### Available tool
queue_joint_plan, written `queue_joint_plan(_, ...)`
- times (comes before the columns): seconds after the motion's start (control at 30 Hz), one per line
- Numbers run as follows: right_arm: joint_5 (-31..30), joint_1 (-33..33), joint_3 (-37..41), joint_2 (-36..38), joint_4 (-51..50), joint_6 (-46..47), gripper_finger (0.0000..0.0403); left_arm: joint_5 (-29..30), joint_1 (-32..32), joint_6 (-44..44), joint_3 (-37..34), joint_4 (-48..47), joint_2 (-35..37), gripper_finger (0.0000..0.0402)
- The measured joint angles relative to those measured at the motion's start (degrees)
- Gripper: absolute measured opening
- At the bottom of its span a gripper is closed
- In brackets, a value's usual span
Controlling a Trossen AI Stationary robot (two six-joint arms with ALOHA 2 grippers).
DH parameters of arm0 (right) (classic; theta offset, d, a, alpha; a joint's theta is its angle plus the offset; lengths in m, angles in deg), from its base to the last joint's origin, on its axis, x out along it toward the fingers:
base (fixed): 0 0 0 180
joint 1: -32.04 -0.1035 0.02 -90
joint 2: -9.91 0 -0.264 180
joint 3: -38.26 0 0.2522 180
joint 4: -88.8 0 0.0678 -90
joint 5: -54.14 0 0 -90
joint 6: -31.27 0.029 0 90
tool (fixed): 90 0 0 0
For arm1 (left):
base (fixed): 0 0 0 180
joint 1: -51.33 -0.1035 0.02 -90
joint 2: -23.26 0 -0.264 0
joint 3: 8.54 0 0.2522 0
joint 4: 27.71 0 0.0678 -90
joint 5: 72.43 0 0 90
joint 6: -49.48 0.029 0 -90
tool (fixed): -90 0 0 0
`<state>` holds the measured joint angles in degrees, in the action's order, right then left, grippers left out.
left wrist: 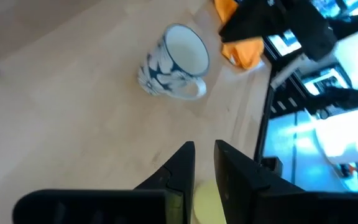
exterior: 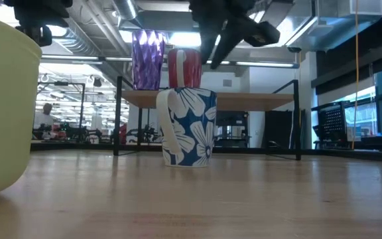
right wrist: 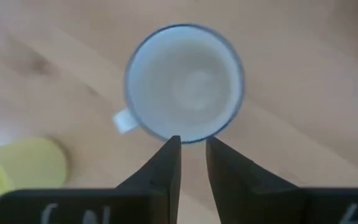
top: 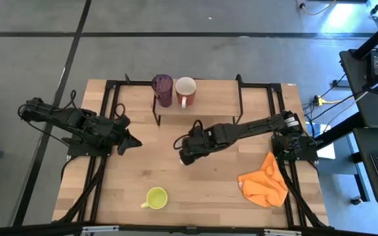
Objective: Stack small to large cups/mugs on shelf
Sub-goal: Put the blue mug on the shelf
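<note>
1. The small white mug with blue flower pattern [exterior: 188, 127] stands upright on the light wooden tabletop [top: 209, 177], mouth up, apparently empty, handle toward the yellow-green mug [top: 155, 197].
2. The right gripper [right wrist: 193, 158] hovers directly above it, fingers nearly closed, grasping nothing.
3. On the raised light-wood shelf [top: 215, 95] stand a tall purple tumbler [top: 163, 89] and a reddish mug with white inside [top: 186, 90], both upright, side by side.
4. The left gripper [top: 130, 141] waits left of centre, narrowly parted, empty.
</note>
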<state>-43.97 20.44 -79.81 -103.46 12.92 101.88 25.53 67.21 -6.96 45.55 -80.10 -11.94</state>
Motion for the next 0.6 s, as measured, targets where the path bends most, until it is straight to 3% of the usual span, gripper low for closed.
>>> queue_joint_plan(0.27, 0.0, 3.5, 5.4, 0.3, -0.8, -2.1, 0.0077, -1.7, 0.0, 1.1, 0.0, 0.0, 0.0, 0.0055)
queue_joint_plan(0.6, 2.2, 5.4, 5.6, 0.7, 1.6, -5.3, 0.0077, -1.7, -0.2, 3.4, 0.0, 0.0, 0.0, 0.0055)
